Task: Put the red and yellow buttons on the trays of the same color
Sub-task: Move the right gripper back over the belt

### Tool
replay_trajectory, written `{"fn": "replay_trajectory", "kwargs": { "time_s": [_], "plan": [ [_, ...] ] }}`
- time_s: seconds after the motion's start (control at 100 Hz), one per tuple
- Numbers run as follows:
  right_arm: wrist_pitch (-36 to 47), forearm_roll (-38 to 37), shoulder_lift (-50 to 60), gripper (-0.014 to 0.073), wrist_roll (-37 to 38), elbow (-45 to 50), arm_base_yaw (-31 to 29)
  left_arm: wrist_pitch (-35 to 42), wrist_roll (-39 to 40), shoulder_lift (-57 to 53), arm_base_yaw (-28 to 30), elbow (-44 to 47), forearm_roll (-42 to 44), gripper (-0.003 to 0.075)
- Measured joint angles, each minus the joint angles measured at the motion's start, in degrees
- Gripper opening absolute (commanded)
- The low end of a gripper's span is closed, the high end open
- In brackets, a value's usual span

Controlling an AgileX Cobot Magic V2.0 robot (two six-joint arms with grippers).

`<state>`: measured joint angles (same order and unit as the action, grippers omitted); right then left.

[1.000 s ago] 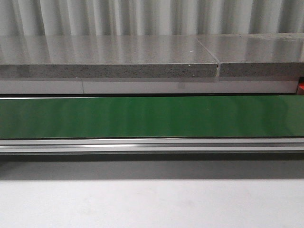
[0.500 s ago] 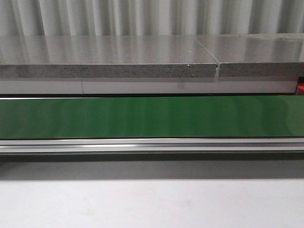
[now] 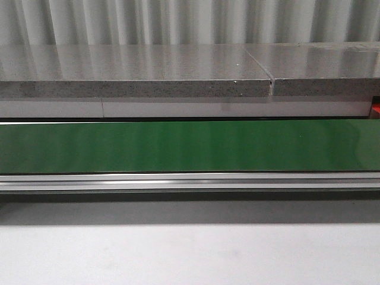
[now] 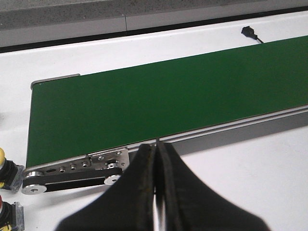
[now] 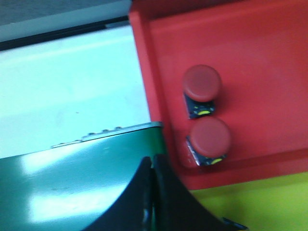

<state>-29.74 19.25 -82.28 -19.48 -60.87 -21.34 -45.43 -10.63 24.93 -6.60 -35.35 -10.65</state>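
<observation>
Two red buttons (image 5: 202,83) (image 5: 209,136) already lie in the red tray (image 5: 260,43), close to each other near its corner, so part of the red sorting looks done. Just beside this tray is the yellow tray (image 5: 269,207); only a strip of it shows and I see only part of a button on that strip, so I cannot say how much of the yellow sorting is done.

In the left wrist view two more buttons wait on the white worktop (image 4: 250,183) just past the end of the green belt (image 4: 168,101). One has a yellow cap (image 4: 2,159); the other (image 4: 7,214) is cut by the picture edge and its top looks reddish, but I cannot be sure. In my judgement these two are still to be sorted.

One belt is visible, and it carries nothing in any view.

Both grippers hold nothing. The left gripper (image 4: 156,192) has its fingers pressed together over the worktop near the belt rail. The right gripper (image 5: 151,192) is also pressed together, over the belt end next to the red tray.
</observation>
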Motion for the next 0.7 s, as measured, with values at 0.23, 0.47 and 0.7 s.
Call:
{"fn": "replay_trajectory", "kwargs": {
  "time_s": [0.23, 0.47, 0.7],
  "plan": [
    [6.7, -1.0, 11.2, -0.0066, -1.0, 9.6, 10.5, 0.0, 0.0, 0.0, 0.0, 0.0, 0.0, -0.0020],
    [7.3, -1.1, 22.5, -0.0066, -1.0, 16.9, 18.4, 0.0, 0.0, 0.0, 0.0, 0.0, 0.0, -0.0020],
    [6.2, -1.2, 36.6, -0.0066, -1.0, 24.1, 23.6, 0.0, 0.0, 0.0, 0.0, 0.0, 0.0, -0.0020]
  ]
}}
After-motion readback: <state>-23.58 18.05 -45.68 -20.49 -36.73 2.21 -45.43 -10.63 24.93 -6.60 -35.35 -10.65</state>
